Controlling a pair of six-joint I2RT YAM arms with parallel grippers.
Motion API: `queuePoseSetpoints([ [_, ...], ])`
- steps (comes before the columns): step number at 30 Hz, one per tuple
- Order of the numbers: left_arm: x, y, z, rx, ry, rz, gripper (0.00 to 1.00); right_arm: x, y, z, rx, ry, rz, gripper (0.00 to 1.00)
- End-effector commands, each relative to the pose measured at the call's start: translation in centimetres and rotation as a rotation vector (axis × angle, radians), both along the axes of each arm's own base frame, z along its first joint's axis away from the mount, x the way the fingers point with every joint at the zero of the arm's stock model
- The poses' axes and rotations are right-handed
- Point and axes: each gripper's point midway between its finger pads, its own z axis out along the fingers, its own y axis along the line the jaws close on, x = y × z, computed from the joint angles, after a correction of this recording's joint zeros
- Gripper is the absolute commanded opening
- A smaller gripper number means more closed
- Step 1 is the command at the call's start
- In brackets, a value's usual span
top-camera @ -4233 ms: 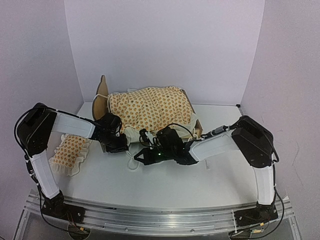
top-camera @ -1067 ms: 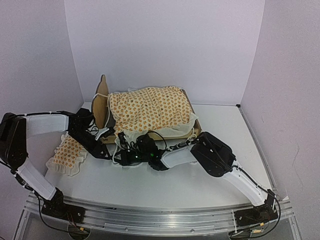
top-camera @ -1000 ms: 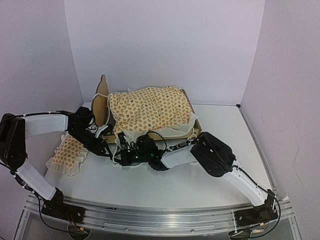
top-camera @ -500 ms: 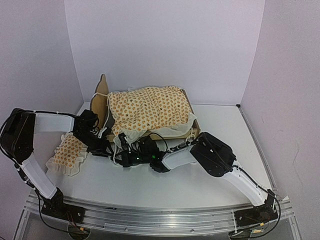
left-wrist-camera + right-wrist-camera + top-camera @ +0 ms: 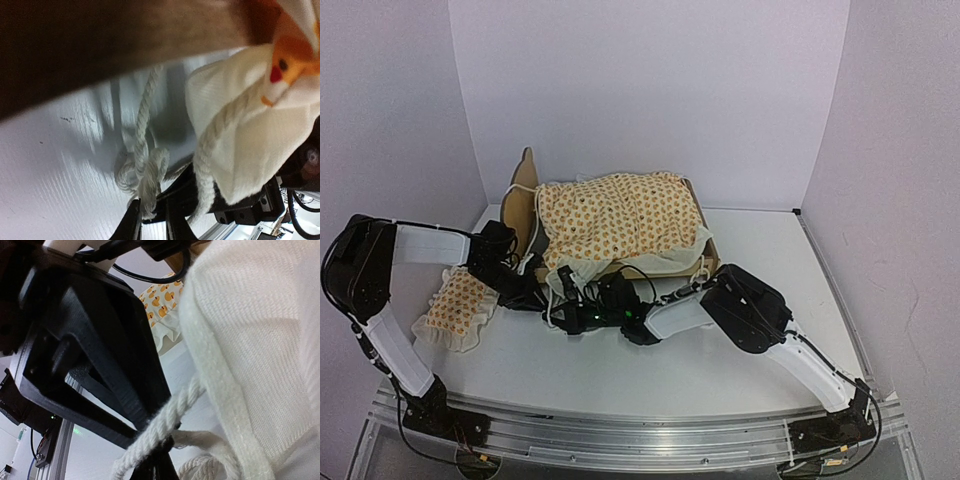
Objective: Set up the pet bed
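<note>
The pet bed (image 5: 523, 197) stands at the back left, a light-wood frame with its orange-print bedding (image 5: 620, 215) heaped on it. The matching pillow (image 5: 460, 305) lies on the table to its left. A white cord (image 5: 552, 298) hangs from the bedding's near left corner. In the left wrist view its knotted end (image 5: 144, 167) sits between the narrow jaws of my left gripper (image 5: 151, 202). My right gripper (image 5: 168, 441) is shut, with the twisted cord (image 5: 172, 410) across its tips and a strand pinched there. Both grippers, the left (image 5: 540, 302) and the right (image 5: 570, 318), meet at that corner.
The two arms lie low across the table in front of the bed. The left gripper's black body (image 5: 90, 355) fills the right wrist view, very close. White walls enclose the table on three sides.
The left gripper has slid left to the bedding's corner and narrowed its jaws onto the cord's knot. The right gripper has stayed shut; earlier it moved left along the bed's front.
</note>
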Motion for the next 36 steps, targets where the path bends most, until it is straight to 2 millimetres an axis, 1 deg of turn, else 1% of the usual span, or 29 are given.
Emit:
queuePoseSetpoints([
  [1, -1.1, 0.1, -1.8, 0.006, 0.08, 0.029, 0.08, -1.6, 0.5, 0.5, 0.018, 0.003, 0.049, 0.0],
  [3, -1.2, 0.3, -1.9, 0.015, 0.086, 0.035, 0.01, -1.6, 0.5, 0.7, 0.026, 0.008, 0.046, 0.0],
  [11, -0.8, 1.7, -0.8, 0.095, 0.091, 0.054, 0.0, -1.4, 0.1, 0.7, 0.023, 0.019, 0.026, 0.0],
  [12, -0.8, 1.8, -0.5, 0.101, 0.085, 0.046, 0.0, -1.3, 0.0, 0.6, 0.02, 0.025, 0.015, 0.03],
  [14, -0.6, 2.1, 0.1, 0.121, 0.057, 0.02, 0.0, -0.9, -0.5, 0.5, 0.003, 0.028, -0.023, 0.19],
  [15, -0.5, 2.2, 0.4, 0.133, 0.039, 0.004, 0.0, -0.8, -1.0, 0.7, -0.007, 0.02, -0.047, 0.24],
  [17, -0.2, 2.6, 1.0, 0.161, -0.009, -0.029, 0.0, -0.5, -2.2, 1.5, -0.031, -0.011, -0.097, 0.31],
  [18, 0.1, 2.8, 1.3, 0.178, -0.04, -0.05, 0.0, -0.3, -2.7, 2.4, -0.032, -0.031, -0.121, 0.34],
  [20, 0.6, 3.1, 2.1, 0.199, -0.093, -0.077, 0.0, -0.2, -3.9, 3.2, -0.055, -0.064, -0.156, 0.39],
  [21, 0.8, 3.1, 2.5, 0.201, -0.118, -0.089, 0.0, -0.4, -4.4, 3.2, -0.07, -0.073, -0.158, 0.4],
  [24, 1.0, 2.8, 3.3, 0.184, -0.153, -0.11, 0.0, -0.8, -5.2, 4.5, -0.097, -0.112, -0.146, 0.44],
  [25, 1.1, 2.7, 3.4, 0.179, -0.16, -0.11, 0.0, -1.0, -5.5, 4.8, -0.111, -0.123, -0.139, 0.45],
  [28, 1.1, 2.7, 3.9, 0.181, -0.178, -0.118, 0.0, -1.8, -6.7, 4.5, -0.191, -0.158, -0.112, 0.49],
  [30, 1.1, 2.8, 4.4, 0.181, -0.198, -0.126, 0.0, -2.2, -8.1, 3.1, -0.296, -0.184, -0.102, 0.55],
  [32, 1.1, 2.7, 5.0, 0.175, -0.219, -0.129, 0.0, -2.5, -9.7, 0.9, -0.447, -0.22, -0.073, 0.62],
  [34, 1.1, 2.6, 5.3, 0.165, -0.23, -0.132, 0.0, -2.7, -10.9, -1.4, -0.599, -0.264, -0.007, 0.7],
  [36, 1.2, 2.5, 5.5, 0.157, -0.238, -0.134, 0.0, -2.7, -12.1, -3.3, -0.726, -0.303, 0.043, 0.74],
])
